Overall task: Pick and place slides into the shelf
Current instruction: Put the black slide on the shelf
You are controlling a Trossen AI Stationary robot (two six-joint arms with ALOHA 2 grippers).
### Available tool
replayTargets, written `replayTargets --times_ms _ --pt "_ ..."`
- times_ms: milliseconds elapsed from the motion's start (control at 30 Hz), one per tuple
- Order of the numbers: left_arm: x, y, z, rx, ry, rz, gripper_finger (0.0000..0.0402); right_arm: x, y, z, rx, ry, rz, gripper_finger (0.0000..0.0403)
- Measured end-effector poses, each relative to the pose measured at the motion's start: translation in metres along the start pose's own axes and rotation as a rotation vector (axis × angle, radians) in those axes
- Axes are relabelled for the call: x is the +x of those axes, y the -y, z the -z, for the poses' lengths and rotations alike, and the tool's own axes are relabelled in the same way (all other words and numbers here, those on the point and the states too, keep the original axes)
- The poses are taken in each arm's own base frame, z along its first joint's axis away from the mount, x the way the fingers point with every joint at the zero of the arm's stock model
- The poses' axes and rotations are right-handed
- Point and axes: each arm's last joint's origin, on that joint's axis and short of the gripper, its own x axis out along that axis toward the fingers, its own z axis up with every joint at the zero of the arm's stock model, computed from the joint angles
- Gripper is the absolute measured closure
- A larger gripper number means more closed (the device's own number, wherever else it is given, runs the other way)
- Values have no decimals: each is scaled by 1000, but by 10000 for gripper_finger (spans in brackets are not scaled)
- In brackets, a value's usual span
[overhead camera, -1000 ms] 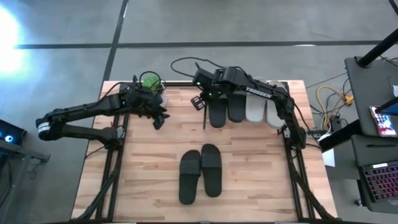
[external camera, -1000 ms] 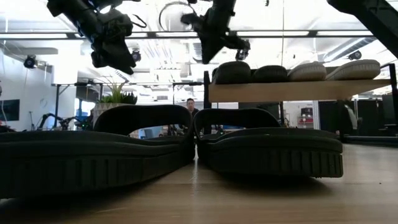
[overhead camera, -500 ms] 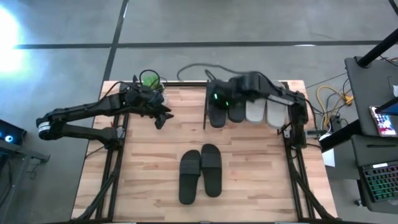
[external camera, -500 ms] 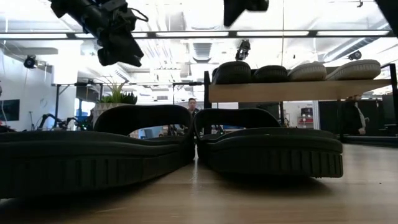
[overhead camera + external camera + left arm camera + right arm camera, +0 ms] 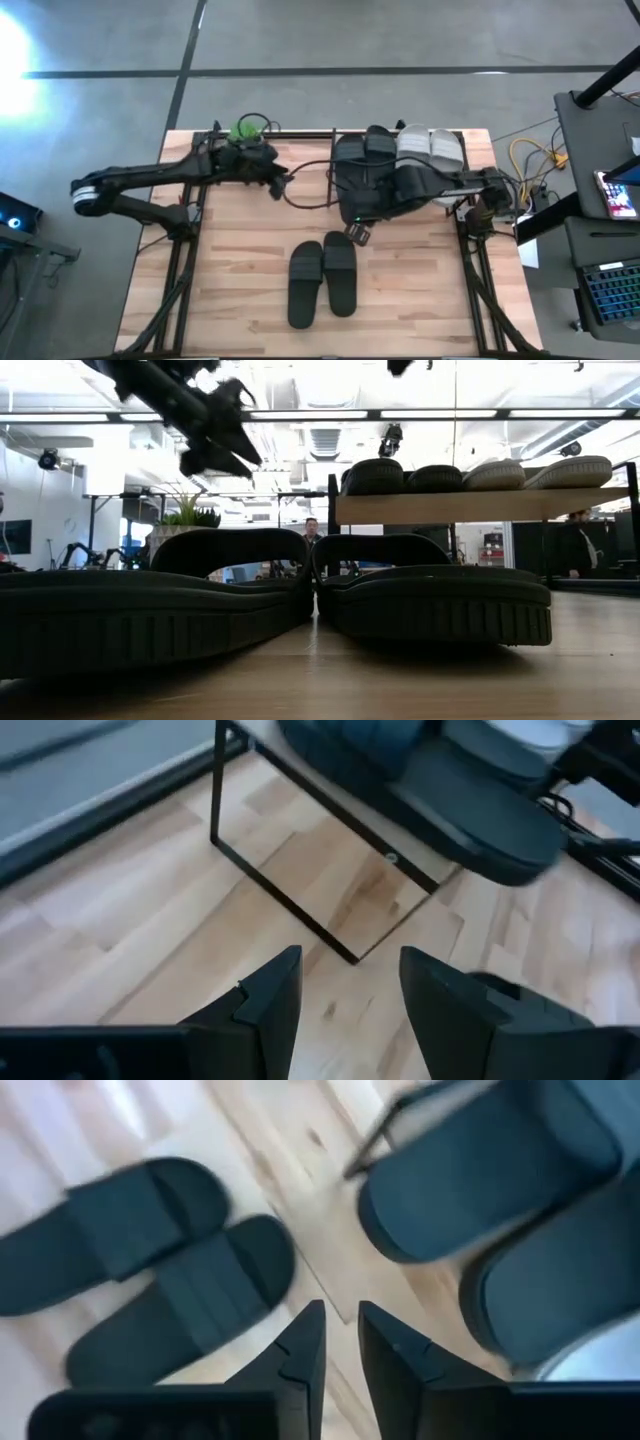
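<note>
My right gripper [image 5: 357, 234], empty w/ fingers slightly apart, has swung off the shelf [image 5: 337, 170], where 4 slides sit, toward the last black pair [image 5: 323, 277] on the table; left gripper [image 5: 283, 185], spread, hovers nearby.

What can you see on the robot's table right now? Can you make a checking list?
Surface: wooden table, bare wood showing around the things.
Job's things: black pair on the table, side by side; shelf holds two black slides and two light grey slides.
Clutter: green plant at the table's far edge.
End effectors: left end effector open, empty, above the table near the shelf's frame; right end effector open, empty, above the table between the shelf and the black pair.
Cables: black cable loops between the arms; yellow cables beside the table.
Surroundings: grey floor; person far behind.
</note>
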Motion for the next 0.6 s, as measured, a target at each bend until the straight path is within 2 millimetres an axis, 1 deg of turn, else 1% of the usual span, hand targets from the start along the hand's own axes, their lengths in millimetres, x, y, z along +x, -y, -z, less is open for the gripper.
replayTargets --times_ms 67,133,200,333,500,600 --pt "17 -3 0 -43 -13 -7 246 10 2 1 43 -22 35 345" --pt "33 -8 2 -85 -27 -28 246 15 5 0 73 -24 65 346" --pt "47 -13 1 -98 -16 -37 246 12 11 -1 109 4 86 350" --pt "70 -18 -4 -108 52 -4 246 1 23 -4 162 53 66 356" --pt "97 -18 0 -133 51 113 246 -10 32 -13 215 100 39 359" --pt "111 -17 2 -181 57 191 246 -11 37 -17 234 108 40 359"
